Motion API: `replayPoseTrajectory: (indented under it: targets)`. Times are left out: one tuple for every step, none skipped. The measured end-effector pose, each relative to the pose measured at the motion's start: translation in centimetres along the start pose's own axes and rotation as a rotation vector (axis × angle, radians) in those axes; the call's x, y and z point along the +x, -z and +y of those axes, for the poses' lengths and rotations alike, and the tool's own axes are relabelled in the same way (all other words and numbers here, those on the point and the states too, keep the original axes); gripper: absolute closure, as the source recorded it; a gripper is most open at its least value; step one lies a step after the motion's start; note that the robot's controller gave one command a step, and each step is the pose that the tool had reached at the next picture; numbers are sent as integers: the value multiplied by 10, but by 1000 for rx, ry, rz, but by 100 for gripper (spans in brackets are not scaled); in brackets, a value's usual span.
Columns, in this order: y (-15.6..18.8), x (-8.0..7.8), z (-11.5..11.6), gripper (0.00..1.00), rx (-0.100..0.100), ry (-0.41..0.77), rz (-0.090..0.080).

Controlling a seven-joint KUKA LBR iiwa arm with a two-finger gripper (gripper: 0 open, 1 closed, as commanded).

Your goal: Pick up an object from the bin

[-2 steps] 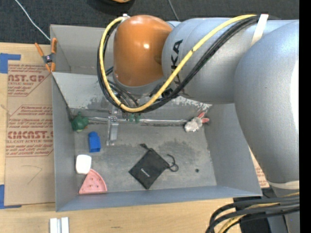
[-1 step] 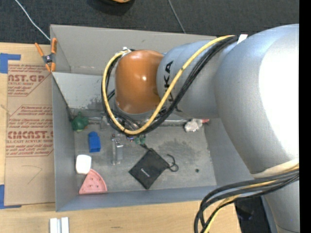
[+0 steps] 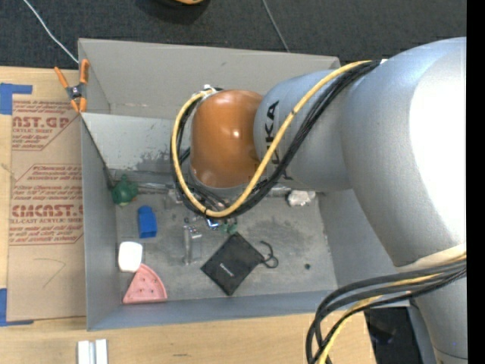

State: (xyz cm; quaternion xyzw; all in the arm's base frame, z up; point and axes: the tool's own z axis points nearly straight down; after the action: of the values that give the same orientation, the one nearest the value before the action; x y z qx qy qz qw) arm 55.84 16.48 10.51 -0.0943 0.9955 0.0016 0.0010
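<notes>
My gripper (image 3: 192,243) hangs below the arm's wrist over the middle of the bin floor. It stands between a blue block (image 3: 146,222) to its left and a flat black pouch (image 3: 229,263) with a cord loop to its right. Nothing shows in its grasp. A white cube (image 3: 130,255) and a pink wedge (image 3: 144,287) lie further to the lower left.
A green round thing (image 3: 123,193) sits by the left wall. A white crumpled scrap (image 3: 301,197) lies at the right, next to the arm. The arm and its orange cover hide the bin's back and right part.
</notes>
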Motion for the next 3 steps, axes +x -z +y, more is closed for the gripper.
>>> replayPoseTrajectory:
  targets:
    - [-37, 4, 63, 0, -2, 41, 4]
    - [-34, 44, -39, 0, -1, 10, 0]
    - [-30, 49, -55, 0, -1, 164, 2]
